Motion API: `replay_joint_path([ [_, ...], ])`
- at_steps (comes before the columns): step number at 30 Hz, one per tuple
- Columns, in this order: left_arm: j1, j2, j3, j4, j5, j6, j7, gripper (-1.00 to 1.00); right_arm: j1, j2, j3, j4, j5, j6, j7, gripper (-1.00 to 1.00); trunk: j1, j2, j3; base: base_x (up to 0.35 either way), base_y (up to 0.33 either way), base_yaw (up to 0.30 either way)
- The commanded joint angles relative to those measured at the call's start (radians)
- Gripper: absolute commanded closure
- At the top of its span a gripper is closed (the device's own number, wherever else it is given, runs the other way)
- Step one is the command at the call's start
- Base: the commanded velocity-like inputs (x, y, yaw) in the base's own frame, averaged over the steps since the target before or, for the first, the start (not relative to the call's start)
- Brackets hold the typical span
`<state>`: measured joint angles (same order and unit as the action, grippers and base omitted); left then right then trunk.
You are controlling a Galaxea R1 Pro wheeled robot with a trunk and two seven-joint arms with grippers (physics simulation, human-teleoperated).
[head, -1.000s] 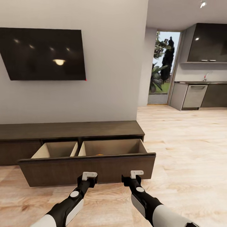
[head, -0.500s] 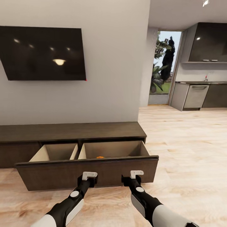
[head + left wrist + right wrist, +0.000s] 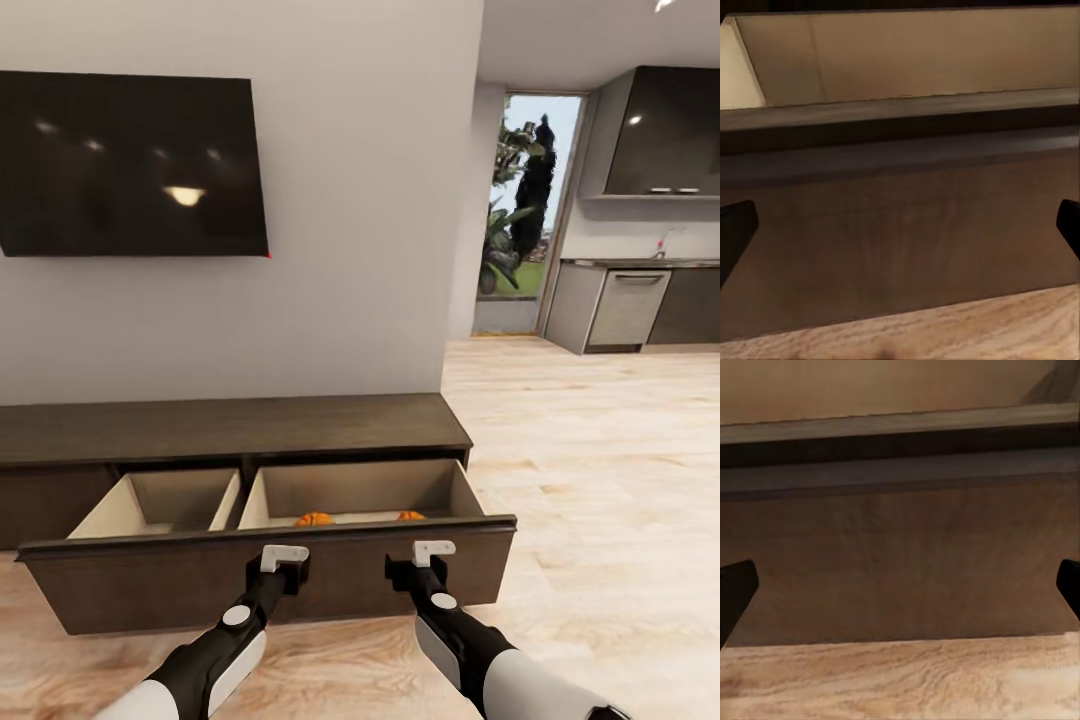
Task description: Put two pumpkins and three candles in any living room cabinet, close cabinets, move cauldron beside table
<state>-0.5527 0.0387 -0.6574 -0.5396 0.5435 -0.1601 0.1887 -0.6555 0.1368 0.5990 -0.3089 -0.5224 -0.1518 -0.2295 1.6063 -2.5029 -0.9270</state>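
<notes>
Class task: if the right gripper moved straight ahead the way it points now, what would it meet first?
Most likely the open drawer's dark wood front panel of the cabinet; the right gripper, fingers spread, faces it squarely, though the gap is unclear.

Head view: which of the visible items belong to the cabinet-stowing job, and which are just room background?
Job:
- cabinet, drawer pulled open
- two orange pumpkins in its right compartment
- left gripper, right gripper, both open, facing the drawer front

Background:
- wall TV
- kitchen units
- glass door

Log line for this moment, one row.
drawer: open | pumpkins: inside | left pincer: open, empty | right pincer: open, empty
</notes>
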Motion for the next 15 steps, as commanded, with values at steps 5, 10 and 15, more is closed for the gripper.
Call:
replay_joint_path([
  [5,-0.001,0.001,-0.009,0.000,0.008,-0.004,0.008,-1.00,-0.001,0.000,0.008,0.001,-0.010,-0.005,-0.006,-1.00,0.000,0.000,-0.001,0.111,0.000,0.000],
  [10,-0.001,0.001,-0.009,0.000,0.007,-0.004,0.008,-1.00,-0.001,0.000,0.008,0.001,-0.010,-0.005,-0.005,-1.00,0.000,0.000,-0.001,0.268,0.000,0.000],
  [15,-0.001,0.001,-0.010,0.000,0.007,-0.004,0.008,-1.00,-0.001,0.000,0.008,0.001,-0.011,-0.005,-0.005,-1.00,0.000,0.000,-0.001,0.321,0.000,0.000],
])
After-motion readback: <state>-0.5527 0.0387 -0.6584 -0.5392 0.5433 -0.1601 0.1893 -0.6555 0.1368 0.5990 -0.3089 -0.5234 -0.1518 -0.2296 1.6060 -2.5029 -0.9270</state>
